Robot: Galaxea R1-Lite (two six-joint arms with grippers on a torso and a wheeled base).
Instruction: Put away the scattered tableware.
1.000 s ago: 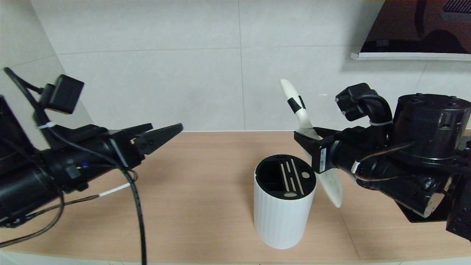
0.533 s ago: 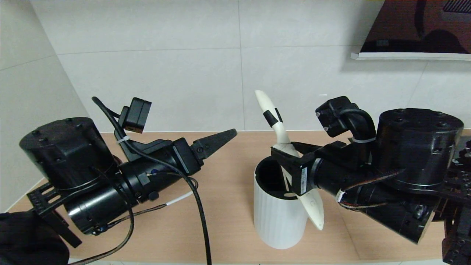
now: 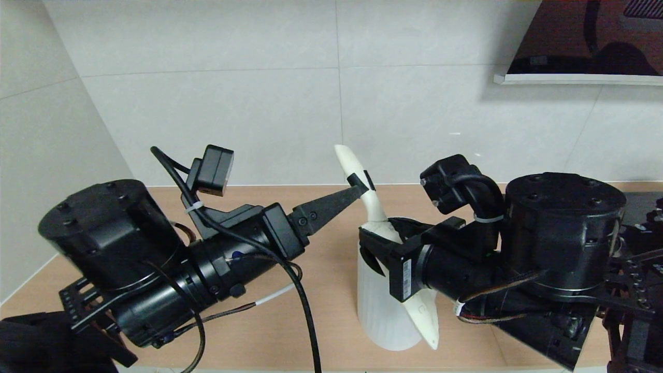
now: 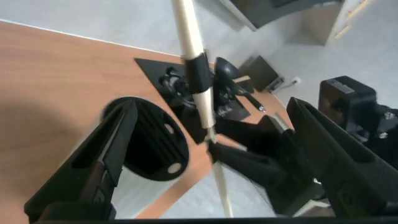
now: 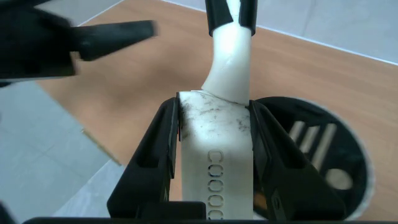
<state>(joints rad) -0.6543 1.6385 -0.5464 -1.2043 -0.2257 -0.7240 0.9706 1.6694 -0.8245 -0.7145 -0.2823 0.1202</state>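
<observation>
At the near edge of the wooden surface: one white ribbed holder, upright, with a black slotted top. Tiled wall closes the surface at 12 o'clock. Bare wood lies open at the holder's 9 o'clock, beneath the left arm. At its 3 o'clock sits a black mat carrying dark utensils.

Item: white utensil, black band round the handle. Long axis steep, handle end toward 11 o'clock, broad end toward 5 o'clock. It crosses over the holder's rim, and the broad end shows in front of the holder's wall. Raised characters on the broad part, cut off at the picture's edge.

Right pincer: clamped on the utensil's broad part, just over the holder's top. Small barcode label on its side, print too small to read.

Left pincer: fingers apart, the banded handle between them; contact cannot be told.
</observation>
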